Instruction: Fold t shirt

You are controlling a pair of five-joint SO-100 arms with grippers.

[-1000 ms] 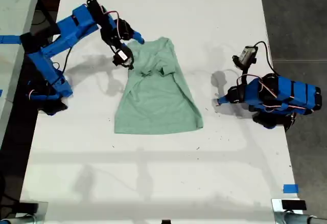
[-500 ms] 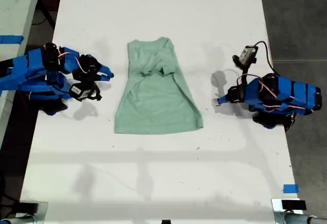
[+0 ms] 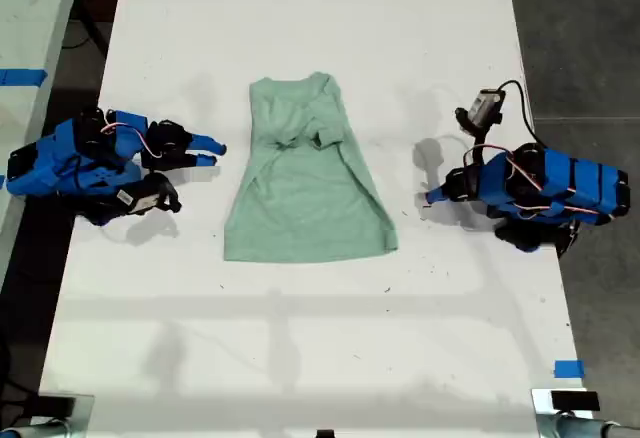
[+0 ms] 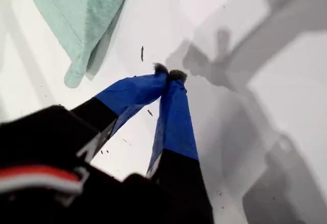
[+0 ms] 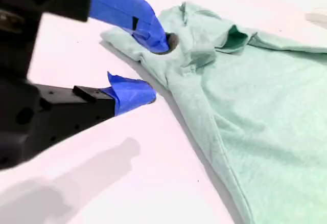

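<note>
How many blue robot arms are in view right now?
2. One is at the exterior view's left, my second gripper open beside the t shirt; the other is at the exterior view's right, my first gripper shut.

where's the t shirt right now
The t shirt lies on the white table, near the middle of the exterior view, between my second gripper on that view's left and my first gripper on its right, touching neither.

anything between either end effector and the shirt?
Nothing visible. The shirt lies alone on the white table. My second end effector, open, sits beside it at the exterior view's left; my first end effector, shut, at that view's right. Only bare table lies between each and the cloth.
</note>
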